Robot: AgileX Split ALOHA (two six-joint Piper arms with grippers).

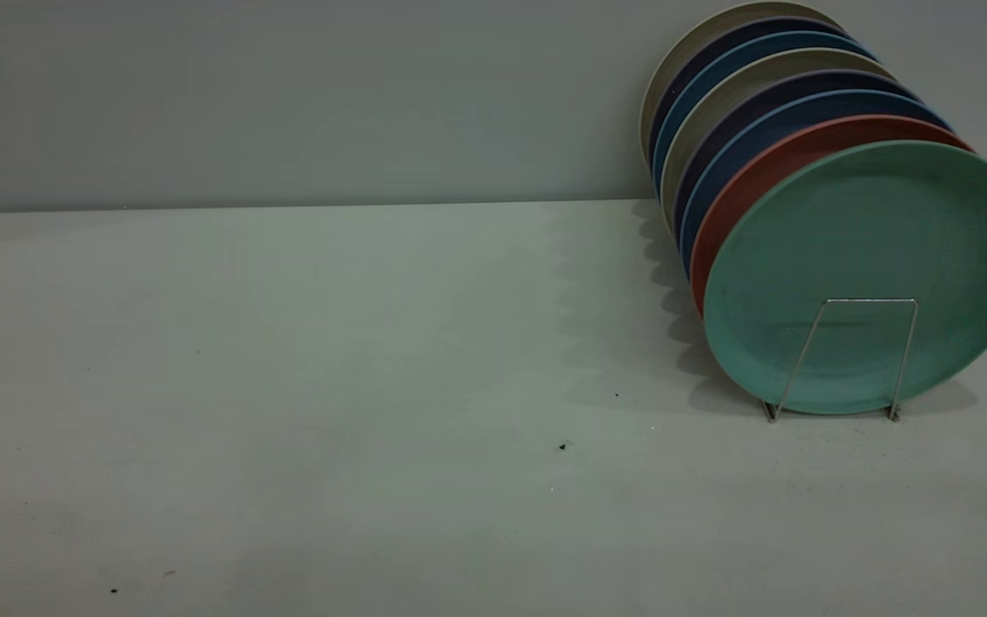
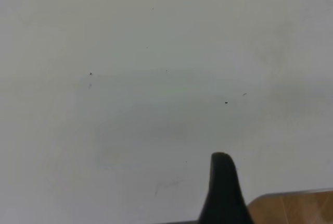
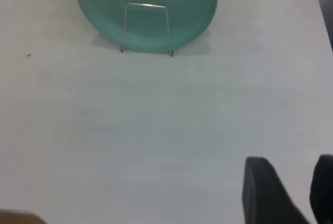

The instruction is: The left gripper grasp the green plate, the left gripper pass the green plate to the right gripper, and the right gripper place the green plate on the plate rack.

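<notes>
Nearest, the right gripper (image 3: 289, 193) hangs over bare table (image 1: 288, 386), its jaws parted with nothing between them. Only one finger of the left gripper (image 2: 222, 190) shows, so I cannot tell its state. Farther back the green plate (image 1: 870, 257) already stands upright in the rack (image 1: 845, 360), foremost of the row. The job looks done.

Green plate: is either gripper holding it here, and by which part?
Neither. The green plate stands in the plate rack; the right gripper is open, well back; one finger of the left shows.
</notes>
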